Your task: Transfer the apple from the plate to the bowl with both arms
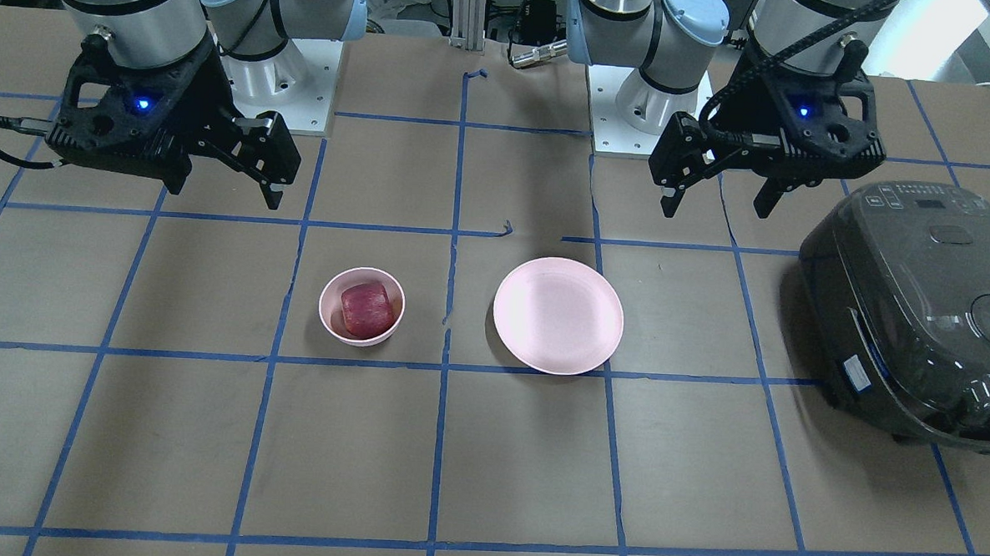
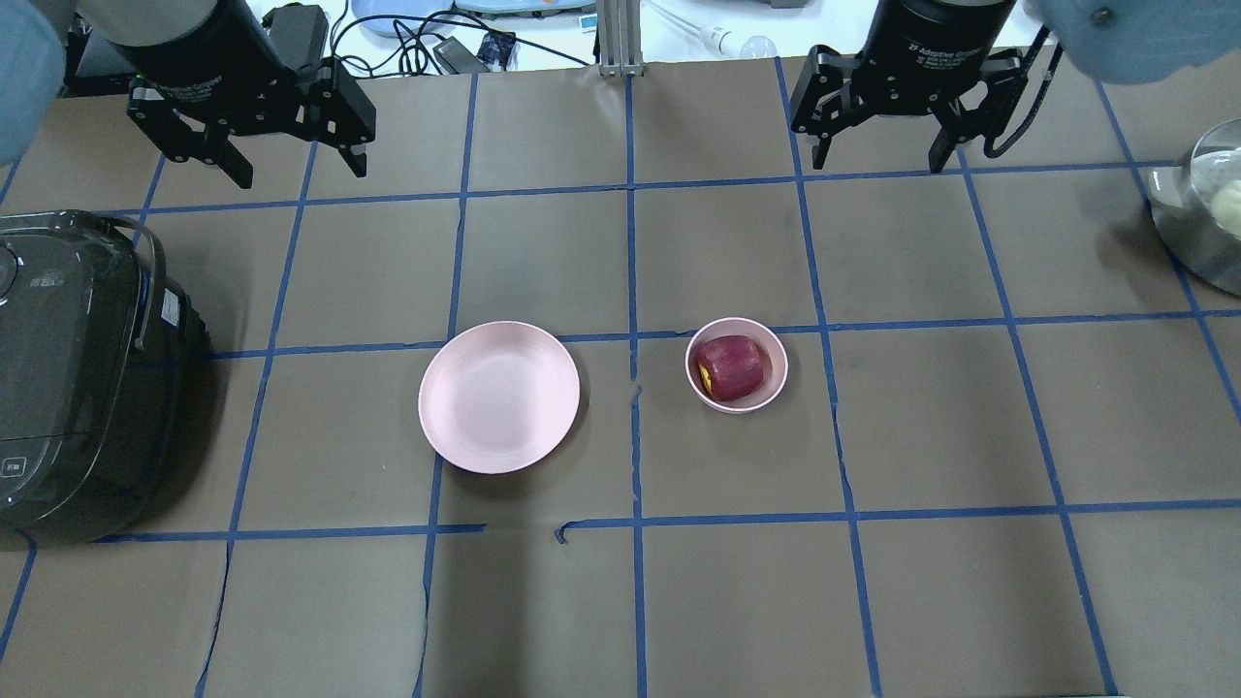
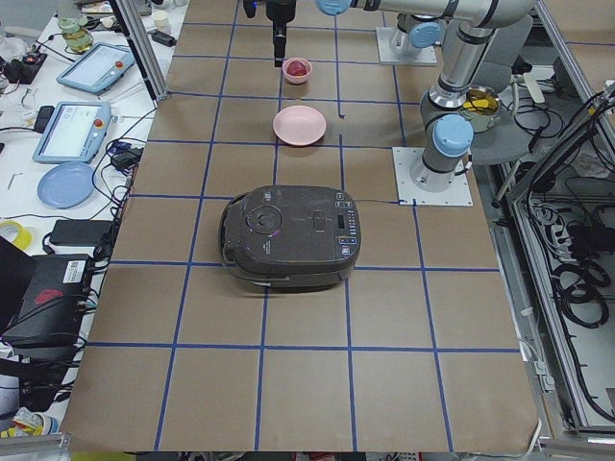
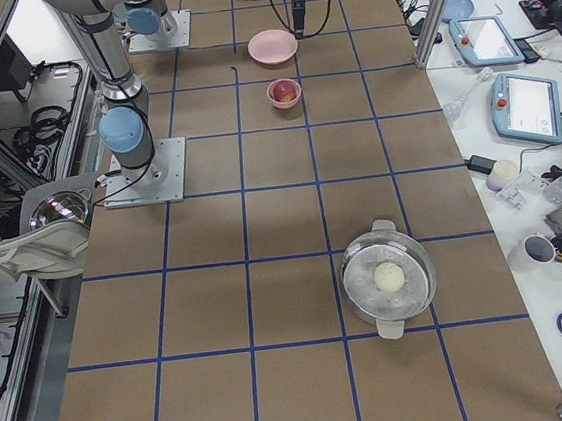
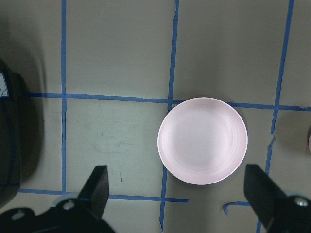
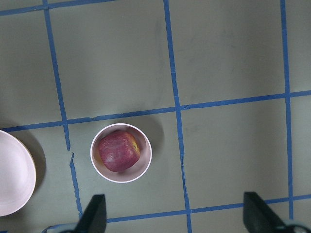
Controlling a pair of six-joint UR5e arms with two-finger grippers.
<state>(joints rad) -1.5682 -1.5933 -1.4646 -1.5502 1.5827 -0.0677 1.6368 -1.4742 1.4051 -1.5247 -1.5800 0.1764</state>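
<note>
The dark red apple lies inside the small deep pink bowl; it also shows in the right wrist view and the front view. The wide pink plate is bare, to the bowl's left in the overhead view, and shows in the left wrist view. My left gripper is open and empty, high above the table's far side. My right gripper is open and empty, also raised at the far side. Both are well apart from the dishes.
A dark rice cooker stands at the table's left end. A metal pot with a pale round thing in it sits at the right edge. Blue tape lines grid the brown table top.
</note>
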